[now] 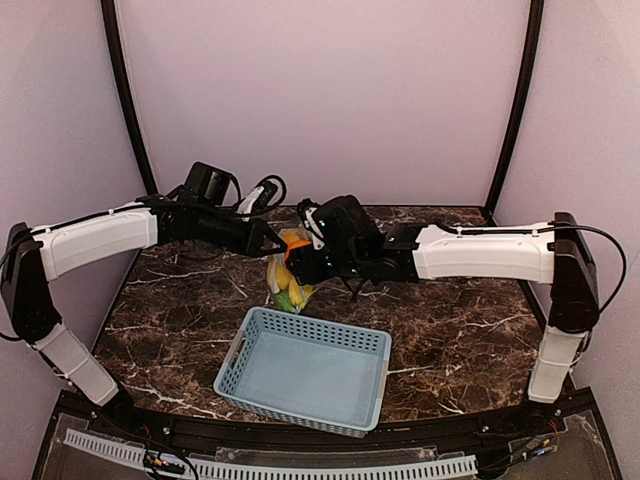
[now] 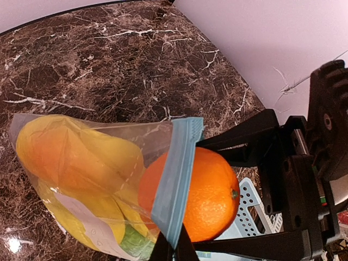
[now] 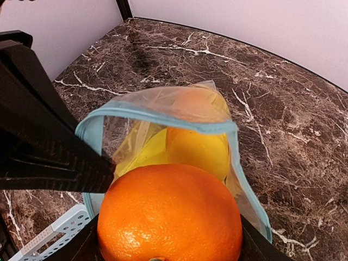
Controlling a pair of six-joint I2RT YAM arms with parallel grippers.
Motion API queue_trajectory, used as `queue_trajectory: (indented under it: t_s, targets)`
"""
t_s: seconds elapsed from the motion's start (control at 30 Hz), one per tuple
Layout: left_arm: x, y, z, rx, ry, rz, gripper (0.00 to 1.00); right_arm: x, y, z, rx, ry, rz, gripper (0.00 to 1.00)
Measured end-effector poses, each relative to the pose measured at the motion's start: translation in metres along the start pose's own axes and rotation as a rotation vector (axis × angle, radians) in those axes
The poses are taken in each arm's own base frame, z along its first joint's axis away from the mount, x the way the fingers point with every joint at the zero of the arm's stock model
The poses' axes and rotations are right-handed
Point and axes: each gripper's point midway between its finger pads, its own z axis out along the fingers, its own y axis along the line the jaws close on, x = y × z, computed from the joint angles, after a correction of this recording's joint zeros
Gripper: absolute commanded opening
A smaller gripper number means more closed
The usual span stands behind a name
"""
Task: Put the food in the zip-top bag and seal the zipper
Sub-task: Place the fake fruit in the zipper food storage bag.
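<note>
The clear zip-top bag [image 1: 287,287] hangs above the table with its mouth held open. My left gripper [image 2: 174,251] is shut on the light blue zipper [image 2: 176,174] at the mouth's edge. My right gripper [image 3: 169,244] is shut on the round orange [image 3: 169,215] and holds it in the bag's mouth, partly past the zipper strip [image 3: 163,117]. Yellow oblong fruits [image 2: 81,157] and the green pod [image 2: 136,243] lie inside the bag. In the top view the two grippers meet over the bag, left [image 1: 272,240] and right [image 1: 303,258].
A light blue perforated basket [image 1: 305,365] stands on the marble table [image 1: 460,330] just in front of the bag, below both grippers. Purple walls close in the back and sides.
</note>
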Motion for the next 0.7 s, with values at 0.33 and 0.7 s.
queue_trajectory:
  t_s: [0.33,0.7]
  targets:
    - [0.004,0.002,0.004,0.007,0.015,-0.009,0.01,0.013,-0.005,0.022,0.011,0.035,0.013,0.79]
    - [0.005,0.002,0.006,0.014,0.022,-0.025,0.01,0.005,-0.020,0.027,0.022,0.017,0.083,0.84]
